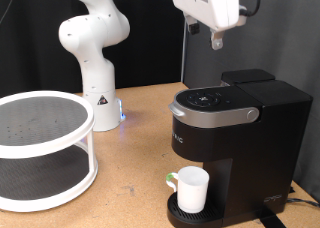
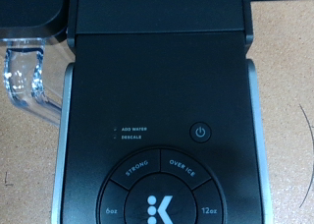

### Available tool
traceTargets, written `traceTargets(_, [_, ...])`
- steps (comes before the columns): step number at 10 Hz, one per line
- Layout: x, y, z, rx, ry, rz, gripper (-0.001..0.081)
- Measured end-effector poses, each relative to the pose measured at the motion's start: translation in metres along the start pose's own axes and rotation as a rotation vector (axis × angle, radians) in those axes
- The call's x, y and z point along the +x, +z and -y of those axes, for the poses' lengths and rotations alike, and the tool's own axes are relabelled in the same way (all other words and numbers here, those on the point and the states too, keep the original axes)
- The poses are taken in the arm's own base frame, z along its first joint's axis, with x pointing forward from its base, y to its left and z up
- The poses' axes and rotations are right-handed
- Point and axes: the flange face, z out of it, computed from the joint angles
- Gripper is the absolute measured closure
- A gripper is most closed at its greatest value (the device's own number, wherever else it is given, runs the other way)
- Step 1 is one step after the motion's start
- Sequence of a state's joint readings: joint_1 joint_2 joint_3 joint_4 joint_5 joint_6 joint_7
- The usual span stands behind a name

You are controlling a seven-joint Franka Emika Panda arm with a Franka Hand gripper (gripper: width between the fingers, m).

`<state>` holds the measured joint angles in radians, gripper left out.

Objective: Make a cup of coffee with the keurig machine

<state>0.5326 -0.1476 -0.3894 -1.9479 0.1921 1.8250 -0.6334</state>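
The keurig machine (image 1: 232,148) stood on the wooden table (image 1: 130,118) toward the exterior view's right, its silver-edged lid shut. The cup (image 1: 190,188) sat upright on the round drip tray at the machine's base, under the brew head, handle pointing to the exterior view's left.

Looking straight down from the wrist view, the machine's top panel (image 2: 157,116) read clearly: small indicator labels "ADD WATER" and "DESCALE", a power symbol button (image 2: 200,132) to one side of them, and a ring of buttons marked "STRONG", "OVER ICE", "6oz" and "12oz" around a central "K" logo (image 2: 155,210). A clear plastic water tank (image 2: 27,79) showed at the panel's edge.

The claw (image 1: 216,38) hung in the air well above the machine's lid, touching nothing and carrying nothing; its fingers were fully parted.

Farther off to the exterior view's left were a white two-tier round shelf (image 1: 40,148) and the white robot arm base (image 1: 95,58).
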Motion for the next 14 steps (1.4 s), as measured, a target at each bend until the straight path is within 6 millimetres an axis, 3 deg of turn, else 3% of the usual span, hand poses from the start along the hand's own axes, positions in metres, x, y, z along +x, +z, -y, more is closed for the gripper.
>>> traceTargets(6, [0.009,0.040,-0.007,-0.030,0.014,0.019,0.0022])
traceTargets(8, [0.009,0.052,-0.008,-0.059,0.018,-0.004,0.0341])
traceTargets(9, [0.010,0.056,-0.010,-0.092,0.025,-0.032,0.0341])
traceTargets(10, [0.010,0.062,-0.011,-0.137,0.034,-0.067,0.0509])
traceTargets(11, [0.009,0.067,-0.010,-0.165,0.034,-0.096,0.0509])
traceTargets(12, [0.005,0.073,-0.009,-0.176,0.032,-0.108,0.0683])
traceTargets(13, [-0.001,0.079,-0.007,-0.173,0.031,-0.103,0.0778])
traceTargets(14, [-0.006,0.085,-0.005,-0.166,0.030,-0.092,0.0778])
